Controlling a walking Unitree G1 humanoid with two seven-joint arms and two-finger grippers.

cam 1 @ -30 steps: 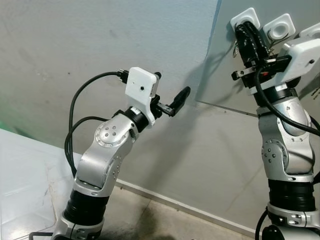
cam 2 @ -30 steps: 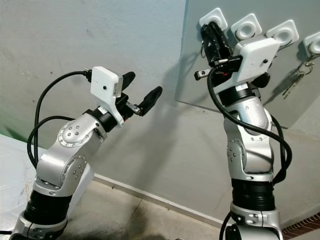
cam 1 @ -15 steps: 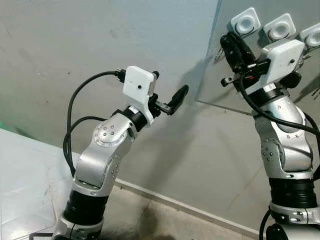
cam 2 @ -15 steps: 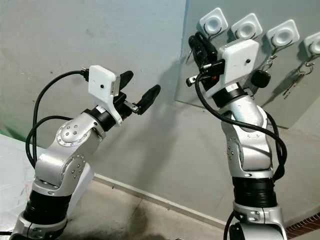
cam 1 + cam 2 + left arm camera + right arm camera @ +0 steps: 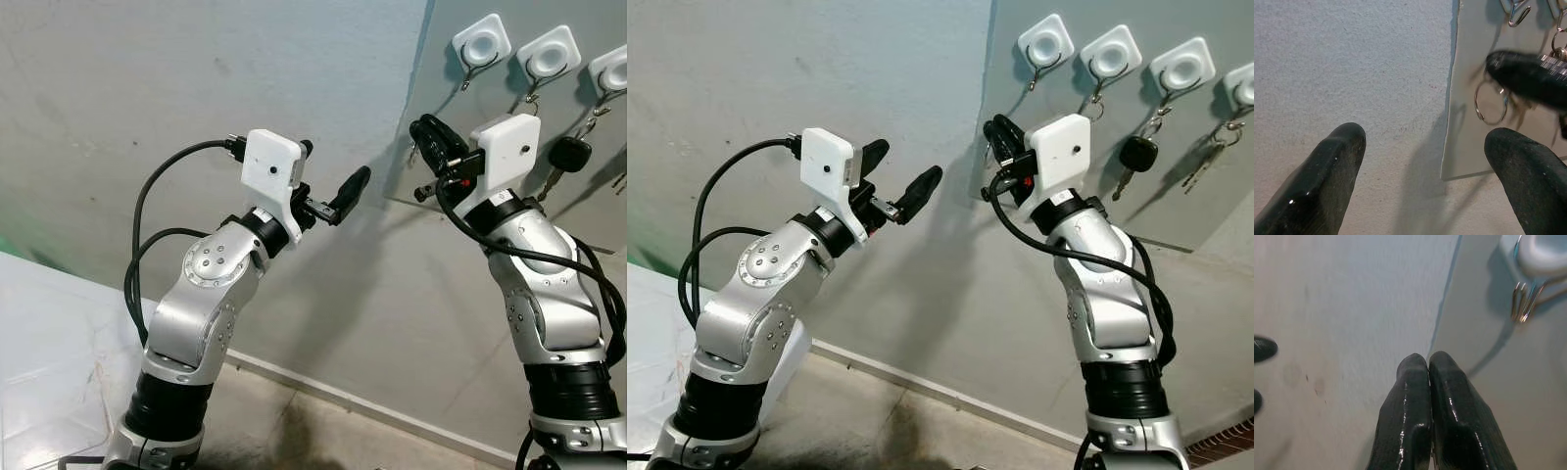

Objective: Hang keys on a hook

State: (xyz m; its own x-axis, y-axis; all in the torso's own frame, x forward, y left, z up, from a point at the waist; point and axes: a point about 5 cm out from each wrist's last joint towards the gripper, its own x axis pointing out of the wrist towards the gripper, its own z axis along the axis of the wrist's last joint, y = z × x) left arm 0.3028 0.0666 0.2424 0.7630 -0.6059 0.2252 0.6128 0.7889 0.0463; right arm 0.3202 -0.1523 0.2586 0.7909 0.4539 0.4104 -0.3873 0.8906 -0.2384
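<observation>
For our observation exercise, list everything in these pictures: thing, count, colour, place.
wall: one, grey, behind both arms
panel: one, grey, on the wall, upper right
hooks: four, white, in a row along the panel's top
black-headed key: one, hanging under the third hook from the left
silver keys: one bunch, under the rightmost hook
key ring: one, silver, dangling from the right gripper
floor: brownish, below
left gripper: black, open, raised before the wall
right gripper: black, shut on the key ring, at the panel's left edge
</observation>
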